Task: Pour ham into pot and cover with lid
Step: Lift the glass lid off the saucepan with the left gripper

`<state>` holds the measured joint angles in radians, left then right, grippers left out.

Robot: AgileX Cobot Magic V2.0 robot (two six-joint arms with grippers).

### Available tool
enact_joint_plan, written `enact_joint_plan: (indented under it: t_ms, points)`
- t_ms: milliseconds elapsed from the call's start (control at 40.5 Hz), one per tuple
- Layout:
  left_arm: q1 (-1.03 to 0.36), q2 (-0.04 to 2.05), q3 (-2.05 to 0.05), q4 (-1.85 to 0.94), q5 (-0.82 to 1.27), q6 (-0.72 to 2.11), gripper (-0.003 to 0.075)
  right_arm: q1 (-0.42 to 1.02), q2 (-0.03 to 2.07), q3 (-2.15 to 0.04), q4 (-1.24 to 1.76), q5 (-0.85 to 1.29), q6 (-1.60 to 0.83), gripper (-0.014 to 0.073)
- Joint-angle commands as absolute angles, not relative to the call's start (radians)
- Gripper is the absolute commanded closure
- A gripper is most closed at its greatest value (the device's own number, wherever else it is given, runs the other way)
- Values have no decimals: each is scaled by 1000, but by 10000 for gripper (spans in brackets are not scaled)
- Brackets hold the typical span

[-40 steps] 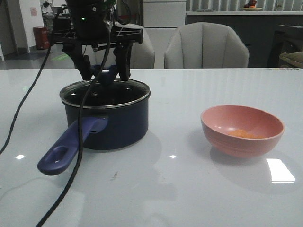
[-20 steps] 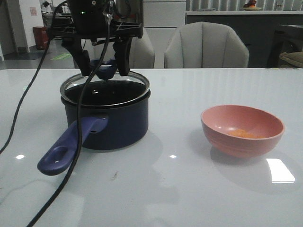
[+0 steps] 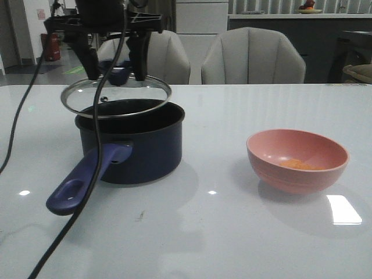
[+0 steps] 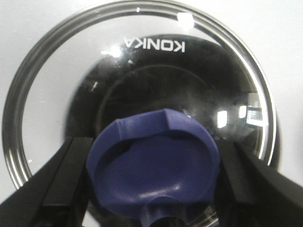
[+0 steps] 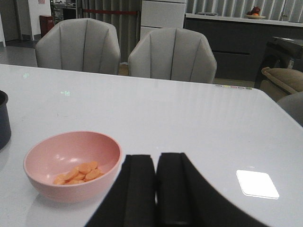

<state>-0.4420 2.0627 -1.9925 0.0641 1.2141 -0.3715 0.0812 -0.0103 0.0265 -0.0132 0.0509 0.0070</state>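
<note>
Left gripper [image 3: 114, 63] clamping lid [image 3: 116, 96] above pot [image 3: 139, 148]

Navy pot [image 3: 136, 148], pink bowl [image 3: 297, 160]

The lid [image 3: 116, 96] is clear glass with a shiny steel rim. The pot [image 3: 131, 142] looks glossy dark enamel; the white surface [image 3: 232, 232] is smooth and reflective.

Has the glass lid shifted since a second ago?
Yes. The round clear glass lid, held by the left end effector, has risen off the dark navy saucepan and drifted left of its rim.
</note>
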Motion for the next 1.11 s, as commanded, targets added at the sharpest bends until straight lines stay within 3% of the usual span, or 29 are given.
enact_joint_plan:
  t_ms: [0, 494, 1087]
  points:
    - [-394, 1948, -2030, 88, 1185, -358, 391, 77, -31, 22, -23, -33, 6, 438]
    - [-93, 1856, -1967, 0, 1237, -142, 391, 77, -31, 22, -23, -33, 6, 438]
    - [42, 1853, -1368, -75, 817, -6, 391, 77, -31, 22, -23, -33, 6, 438]
